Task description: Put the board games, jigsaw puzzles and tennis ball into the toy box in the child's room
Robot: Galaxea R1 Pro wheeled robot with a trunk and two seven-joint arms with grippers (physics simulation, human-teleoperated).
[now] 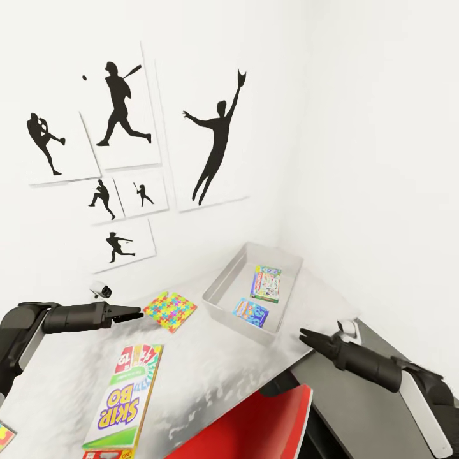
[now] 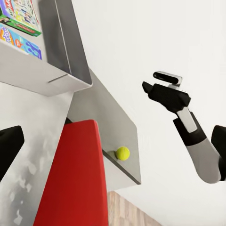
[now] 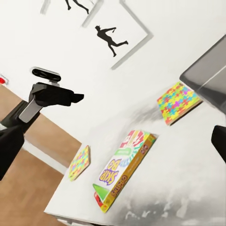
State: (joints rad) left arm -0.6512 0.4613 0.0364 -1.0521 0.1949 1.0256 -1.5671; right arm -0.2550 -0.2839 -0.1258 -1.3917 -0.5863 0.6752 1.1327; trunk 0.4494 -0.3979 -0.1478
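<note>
Both grippers hang empty over the table point(image 1: 210, 376): the left gripper point(image 1: 131, 313) points at the jigsaw puzzle by the toy box without touching it, the right gripper point(image 1: 310, 338) hovers off the table's edge beyond the toy box point(image 1: 224, 284), and both are wide open. From left to right, a second puzzle point(image 3: 79, 162) at the table's near left corner, the thick Skip-Bo game point(image 1: 124, 395) and the first puzzle lie outside the toy box. Two board games, the green-edged one point(image 1: 266, 283) and the small blue one point(image 1: 250, 312), already lie inside it, and the tennis ball point(image 2: 122, 153) sits near the table's right edge beside a red chair point(image 1: 255, 427), so four toys seem left.
</note>
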